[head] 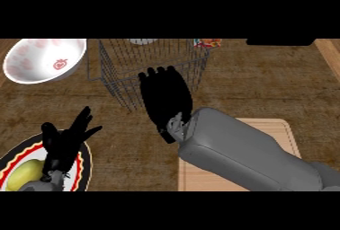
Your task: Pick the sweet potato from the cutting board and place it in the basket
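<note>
The wire basket (113, 63) stands at the back centre of the counter. My right hand (164, 101) is stretched over the basket's near side, back upward, with its fingers curled down under the palm; it is closed. No sweet potato shows anywhere; the hand and the grey forearm hide whatever lies under them. The wooden cutting board (275, 128) lies at the lower right, largely covered by my right forearm, and its visible part is bare. My left hand (65, 141) rests open at the lower left, fingers up.
A white bowl (43, 60) with red prints sits at the back left. A plate (83, 166) with a red and yellow rim holds a yellow-green fruit (25, 173) beneath my left hand. A small colourful packet (208, 42) lies behind the basket.
</note>
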You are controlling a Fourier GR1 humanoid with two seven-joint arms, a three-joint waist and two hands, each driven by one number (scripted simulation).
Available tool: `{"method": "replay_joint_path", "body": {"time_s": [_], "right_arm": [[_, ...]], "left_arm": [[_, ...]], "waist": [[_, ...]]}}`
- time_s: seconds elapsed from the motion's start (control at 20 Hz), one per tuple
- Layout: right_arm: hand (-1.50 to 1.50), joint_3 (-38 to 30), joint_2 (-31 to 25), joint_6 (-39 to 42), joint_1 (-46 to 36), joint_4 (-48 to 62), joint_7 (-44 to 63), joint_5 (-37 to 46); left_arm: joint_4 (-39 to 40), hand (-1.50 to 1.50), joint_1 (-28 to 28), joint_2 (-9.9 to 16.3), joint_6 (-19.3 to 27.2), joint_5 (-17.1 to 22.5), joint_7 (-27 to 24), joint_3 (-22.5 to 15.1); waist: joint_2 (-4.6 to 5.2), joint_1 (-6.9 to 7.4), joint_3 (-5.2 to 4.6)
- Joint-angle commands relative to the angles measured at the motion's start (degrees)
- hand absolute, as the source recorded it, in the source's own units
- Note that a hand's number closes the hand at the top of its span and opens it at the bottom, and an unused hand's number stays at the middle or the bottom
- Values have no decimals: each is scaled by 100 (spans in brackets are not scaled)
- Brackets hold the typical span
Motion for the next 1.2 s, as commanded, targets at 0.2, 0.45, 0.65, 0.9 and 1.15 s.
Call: {"method": "replay_joint_path", "body": {"time_s": [0.2,0.45,0.65,0.9,1.15], "right_arm": [[-150,-575,283,2335,-1098,783,1212,-1287],[-150,-720,206,3007,-1607,1313,1325,-1806],[-150,-728,403,3147,-1903,1612,1510,-2107],[-150,-855,333,3154,-2001,1733,1581,-2441],[-150,-805,497,2903,-1902,1690,1725,-2541]], "left_arm": [[175,0,609,121,96,-58,363,-98],[280,0,612,70,173,-81,336,-65],[-7,0,888,21,219,-56,393,-150],[-7,0,912,89,221,-46,415,-54],[85,0,955,117,167,-93,291,-18]], "waist": [[46,-66,-50],[63,-203,-51],[20,-175,-41],[44,-270,-29],[72,-290,-29]]}}
